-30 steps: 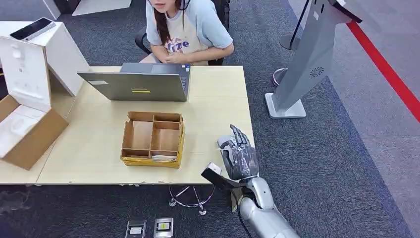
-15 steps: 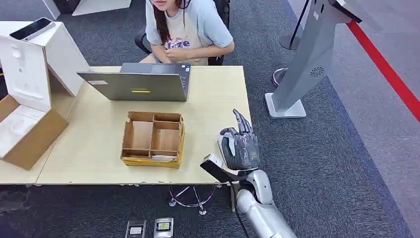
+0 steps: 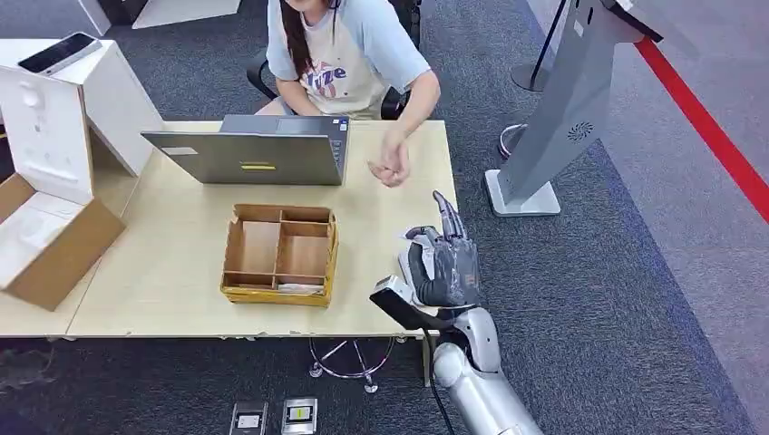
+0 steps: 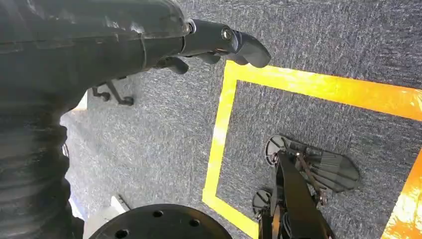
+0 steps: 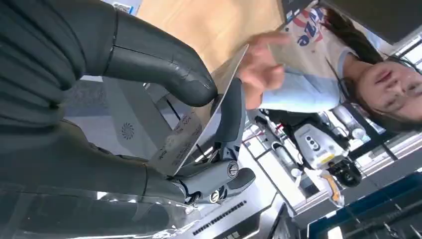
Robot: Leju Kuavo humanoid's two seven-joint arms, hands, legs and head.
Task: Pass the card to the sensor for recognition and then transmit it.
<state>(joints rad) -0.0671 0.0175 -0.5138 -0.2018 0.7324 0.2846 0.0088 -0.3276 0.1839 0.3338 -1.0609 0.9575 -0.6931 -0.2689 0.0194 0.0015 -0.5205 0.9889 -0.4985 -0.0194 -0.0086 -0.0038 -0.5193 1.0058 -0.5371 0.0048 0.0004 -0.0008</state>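
Right hand (image 3: 442, 267) upright over the table (image 3: 399, 208) edge, thumb and fingers pinching the card (image 5: 199, 122).

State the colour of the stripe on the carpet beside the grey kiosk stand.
Red stripe, running diagonally past the grey kiosk stand; clearest in the head view.

The right silver arm rises from the lower edge of the head view, bent at the elbow, its forearm reaching up to the near right corner of the pale wooden counter (image 3: 181, 263). The right robot hand (image 3: 442, 267) stands upright with dark fingers pointing up. In the right wrist view its thick grey thumb (image 5: 164, 62) and a dark finger (image 5: 230, 119) pinch a thin silvery card (image 5: 199, 119) edge-on. The left robot hand (image 4: 219, 45) hangs over grey carpet, fingers loosely curled and holding nothing
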